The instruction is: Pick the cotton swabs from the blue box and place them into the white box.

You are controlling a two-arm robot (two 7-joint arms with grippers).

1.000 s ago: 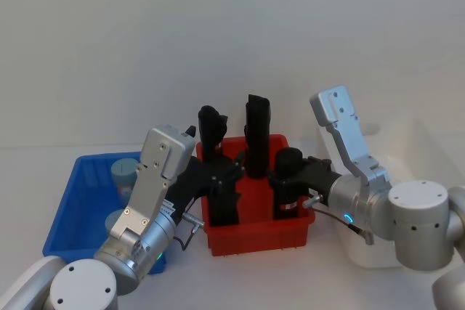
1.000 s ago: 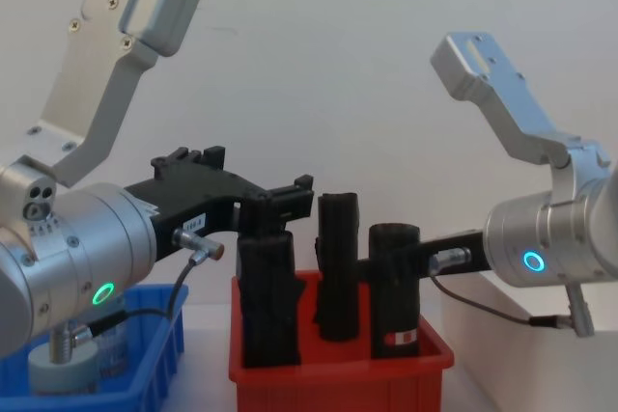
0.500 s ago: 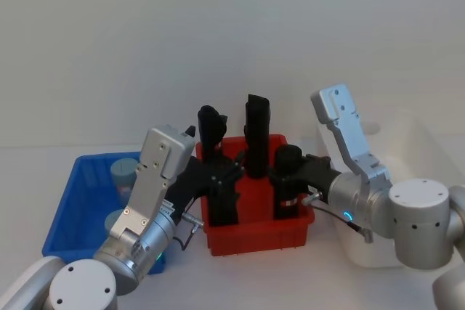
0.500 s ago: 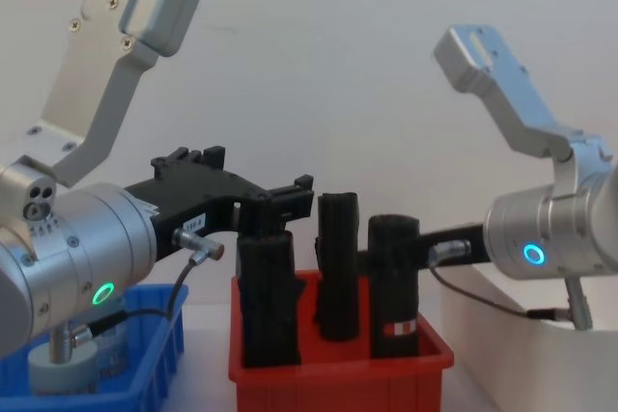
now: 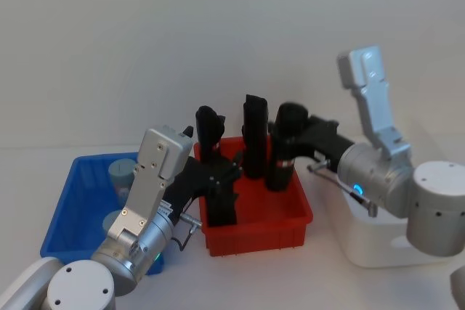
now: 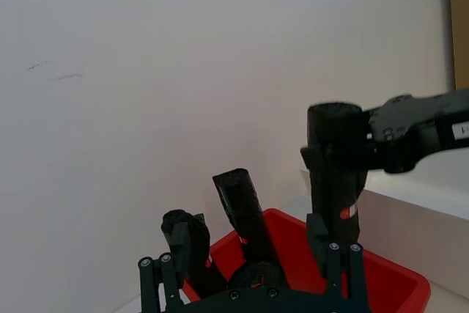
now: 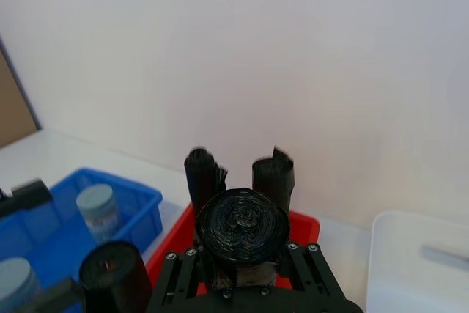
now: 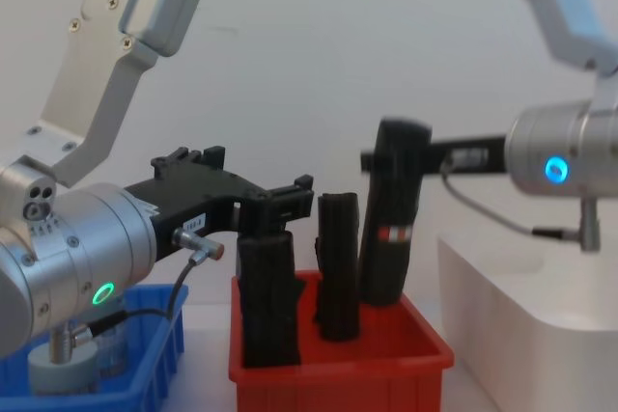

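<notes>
Two cotton swabs jars (image 5: 122,173) (image 5: 116,220) with pale lids stand in the blue box (image 5: 65,208) at the left; they also show in the right wrist view (image 7: 97,207). The white box (image 5: 363,248) stands at the right. My right gripper (image 5: 289,127) is shut on a tall black roll (image 8: 388,229), which hangs tilted over the right end of the red bin (image 5: 254,230), its foot well above the floor. My left gripper (image 5: 221,174) hovers open over the red bin's left end, with another black roll (image 8: 267,296) under its fingers.
Two more black rolls (image 5: 207,132) (image 5: 254,136) stand upright at the back of the red bin, which sits between the blue and white boxes. A plain pale wall rises behind the table. Open tabletop lies in front of the bins.
My right gripper has risen with the black roll, lifting it from the red bin's floor and tilting it. The left arm has stayed where it was.
</notes>
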